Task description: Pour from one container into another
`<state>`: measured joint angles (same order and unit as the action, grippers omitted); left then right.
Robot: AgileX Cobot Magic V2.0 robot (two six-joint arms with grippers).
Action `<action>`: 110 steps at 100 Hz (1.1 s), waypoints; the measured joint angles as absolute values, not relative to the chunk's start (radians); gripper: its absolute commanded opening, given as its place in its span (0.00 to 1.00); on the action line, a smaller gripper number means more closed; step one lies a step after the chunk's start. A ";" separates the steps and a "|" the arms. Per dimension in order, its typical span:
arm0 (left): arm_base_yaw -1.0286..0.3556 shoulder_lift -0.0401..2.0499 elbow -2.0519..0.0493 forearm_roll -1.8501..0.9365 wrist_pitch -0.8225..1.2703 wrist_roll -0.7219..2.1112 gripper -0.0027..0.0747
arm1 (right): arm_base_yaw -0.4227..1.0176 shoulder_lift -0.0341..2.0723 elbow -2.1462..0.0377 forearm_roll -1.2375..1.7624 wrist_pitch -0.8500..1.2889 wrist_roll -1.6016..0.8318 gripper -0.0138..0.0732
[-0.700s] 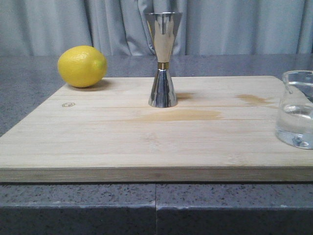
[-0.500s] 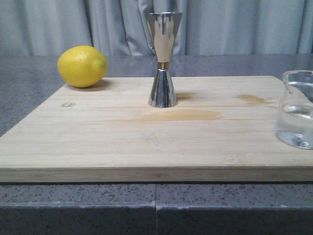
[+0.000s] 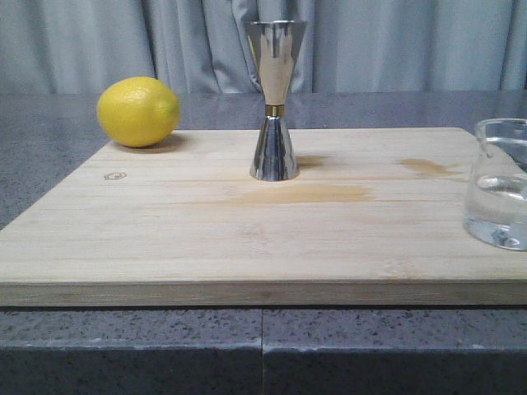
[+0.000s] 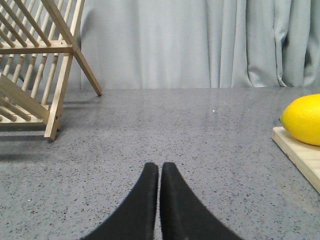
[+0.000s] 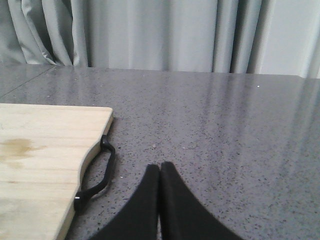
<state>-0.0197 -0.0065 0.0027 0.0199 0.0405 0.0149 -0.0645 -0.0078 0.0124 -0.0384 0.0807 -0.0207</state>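
Observation:
A clear glass beaker [image 3: 498, 185] holding some clear liquid stands at the right edge of the wooden cutting board [image 3: 206, 239], partly cut off by the front view's border. The tall steel jigger [image 3: 274, 99] with a gold waist band stands upright at the board's back middle. Neither gripper shows in the front view. My left gripper [image 4: 159, 167] is shut and empty over the grey counter, left of the board. My right gripper [image 5: 160, 167] is shut and empty over the counter, beside the board's black handle [image 5: 97, 175].
A yellow lemon [image 3: 138, 111] rests on the board's back left corner, also seen as the lemon [image 4: 302, 119] in the left wrist view. A wooden dish rack [image 4: 35, 65] stands on the counter far left. Damp stains mark the board [image 5: 30, 165]. Grey curtains hang behind.

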 measured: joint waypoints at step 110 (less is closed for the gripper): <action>-0.020 0.271 -0.498 -0.044 0.321 0.015 0.01 | -0.064 0.235 -0.505 -0.024 0.444 -0.044 0.08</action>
<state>-0.0197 0.2707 -0.4983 -0.0439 0.3207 0.0149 -0.0645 0.2351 -0.5046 -0.0241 0.4441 -0.0439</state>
